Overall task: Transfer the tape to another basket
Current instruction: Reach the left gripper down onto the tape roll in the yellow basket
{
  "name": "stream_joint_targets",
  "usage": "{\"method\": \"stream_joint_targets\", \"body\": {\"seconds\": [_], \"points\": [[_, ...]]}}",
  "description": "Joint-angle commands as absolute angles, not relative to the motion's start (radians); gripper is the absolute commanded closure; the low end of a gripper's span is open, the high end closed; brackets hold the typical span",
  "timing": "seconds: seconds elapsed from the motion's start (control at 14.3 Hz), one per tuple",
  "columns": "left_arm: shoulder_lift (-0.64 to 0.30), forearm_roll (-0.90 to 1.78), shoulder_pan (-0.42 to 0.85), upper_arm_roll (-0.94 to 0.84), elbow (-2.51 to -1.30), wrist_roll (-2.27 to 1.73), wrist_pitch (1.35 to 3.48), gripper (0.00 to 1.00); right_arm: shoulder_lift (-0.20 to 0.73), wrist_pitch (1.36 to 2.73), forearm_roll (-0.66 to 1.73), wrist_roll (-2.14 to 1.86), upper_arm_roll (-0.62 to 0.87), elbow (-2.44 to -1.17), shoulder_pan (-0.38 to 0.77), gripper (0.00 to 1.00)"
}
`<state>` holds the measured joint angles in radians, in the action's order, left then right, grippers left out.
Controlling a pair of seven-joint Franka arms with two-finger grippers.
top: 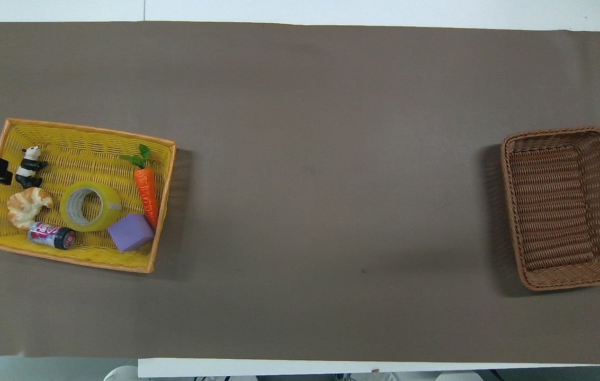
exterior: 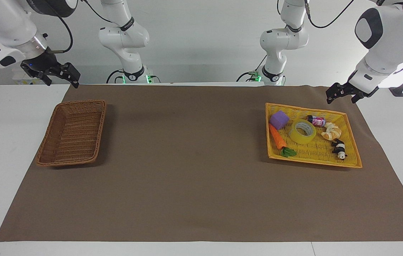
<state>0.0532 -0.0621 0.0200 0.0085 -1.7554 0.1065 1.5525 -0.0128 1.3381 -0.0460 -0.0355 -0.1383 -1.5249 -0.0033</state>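
Observation:
The tape (exterior: 302, 131), a yellow roll with a white core, lies flat in the middle of the yellow basket (exterior: 313, 161) toward the left arm's end of the table; it also shows in the overhead view (top: 89, 206). The brown wicker basket (exterior: 73, 133) stands empty toward the right arm's end, and shows in the overhead view (top: 564, 206) too. My left gripper (exterior: 341, 99) is open and empty, raised beside the yellow basket's corner. My right gripper (exterior: 62, 82) is open and empty, raised beside the brown basket. Both arms wait.
With the tape in the yellow basket (top: 88, 129) lie a purple block (top: 130, 233), a toy carrot (top: 146, 188), a croissant (top: 28, 206), a panda figure (top: 29, 166) and a small can (top: 52, 235). A brown mat (exterior: 194, 160) covers the table between the baskets.

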Motion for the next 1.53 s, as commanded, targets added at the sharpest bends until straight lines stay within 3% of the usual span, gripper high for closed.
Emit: {"method": "stream_joint_targets", "body": {"seconds": [0.0,0.21,0.42,0.56,0.7,0.91,1.33,1.47], "points": [[0.072,-0.067,0.026,0.011,-1.773,0.100,1.558,0.00,-0.035,1.339,-0.049,-0.057,-0.135,-1.551,-0.006,0.01],[0.107,-0.067,0.017,0.012,-1.851,0.094,1.606,0.00,-0.035,1.339,-0.048,-0.057,-0.135,-1.551,-0.006,0.01],[0.228,-0.069,0.012,0.014,-2.153,0.036,1.877,0.00,-0.035,1.339,-0.048,-0.057,-0.135,-1.551,-0.008,0.01],[0.221,-0.069,0.008,0.011,-2.270,0.023,2.049,0.00,-0.035,1.339,-0.049,-0.057,-0.135,-1.551,-0.008,0.01],[0.129,-0.069,0.005,0.012,-2.286,0.031,2.121,0.00,-0.035,1.339,-0.049,-0.057,-0.135,-1.551,-0.008,0.01],[0.063,-0.069,-0.017,0.014,-2.289,0.034,2.204,0.00,-0.035,1.339,-0.048,-0.057,-0.135,-1.551,-0.008,0.01],[0.043,-0.069,-0.023,0.012,-2.322,0.032,2.246,0.00,-0.035,1.339,-0.049,-0.057,-0.135,-1.551,-0.008,0.01],[0.034,-0.069,-0.021,0.011,-2.336,0.035,2.253,0.10,-0.035,1.339,-0.048,-0.057,-0.135,-1.549,-0.006,0.01]]}}
